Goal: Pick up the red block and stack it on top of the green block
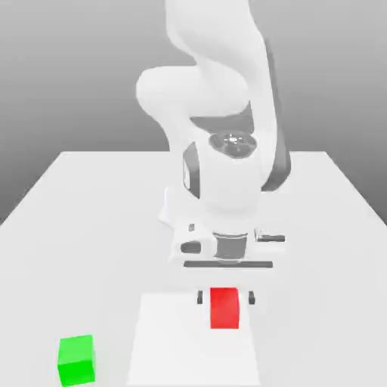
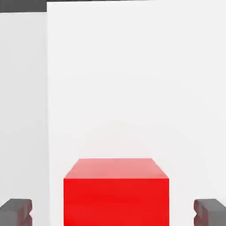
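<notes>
- The step in hand looks like the grasp: the pincer (image 1: 225, 297) stands spread, a dark fingertip (image 2: 16, 211) on either side of the small, matte, bright red cube (image 1: 225, 308), with a gap on each side.
- That cube sits on a brighter white panel (image 1: 162, 340) of the pale bench (image 1: 83, 196).
- Next, I judge, the fingers must close squarely on its side faces, then lift.
- The small bright green cube (image 1: 76, 360) waits well apart, toward the exterior view's left, near the bench's front edge; the way between looks open.
</notes>
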Available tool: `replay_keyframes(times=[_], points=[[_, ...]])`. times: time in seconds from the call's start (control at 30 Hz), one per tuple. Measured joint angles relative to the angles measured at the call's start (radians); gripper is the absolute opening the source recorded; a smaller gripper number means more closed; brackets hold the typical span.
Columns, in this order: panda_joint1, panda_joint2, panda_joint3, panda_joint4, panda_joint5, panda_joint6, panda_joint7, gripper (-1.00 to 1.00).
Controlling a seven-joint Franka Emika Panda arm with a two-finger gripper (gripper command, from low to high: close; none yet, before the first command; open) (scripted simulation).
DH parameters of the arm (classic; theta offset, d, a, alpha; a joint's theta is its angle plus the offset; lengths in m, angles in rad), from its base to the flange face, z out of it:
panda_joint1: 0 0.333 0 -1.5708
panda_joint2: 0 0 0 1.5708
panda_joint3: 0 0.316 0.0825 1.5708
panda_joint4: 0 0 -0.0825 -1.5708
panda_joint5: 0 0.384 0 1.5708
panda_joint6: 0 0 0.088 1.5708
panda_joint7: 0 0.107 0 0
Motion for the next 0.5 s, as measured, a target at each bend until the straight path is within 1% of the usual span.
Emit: replay_keyframes(times=[0.23, 0.5], points=[[0.002, 0.006, -0.003, 0.001, -0.006, 0.005, 0.005, -1.0], [-0.034, -0.16, 0.061, -0.019, 0.105, -0.133, -0.074, -1.0]])
